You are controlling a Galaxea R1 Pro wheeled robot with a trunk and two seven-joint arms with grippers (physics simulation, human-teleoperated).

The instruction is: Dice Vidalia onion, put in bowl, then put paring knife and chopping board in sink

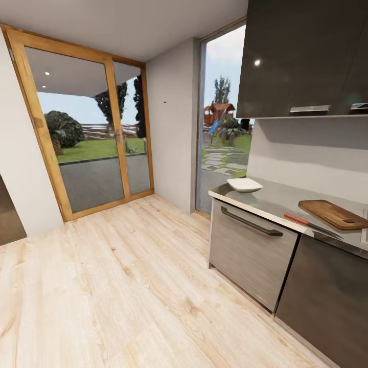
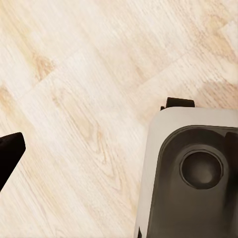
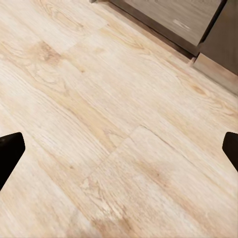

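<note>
Chopping board [image 1: 335,213] on countertop [image 1: 276,197], far from right end effector [image 3: 119,148], spread wide, empty.

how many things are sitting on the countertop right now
3. The white bowl sits at the countertop's far end; the chopping board lies nearer the view's right edge, the paring knife just in front of it. More may lie beyond the frame.
</note>
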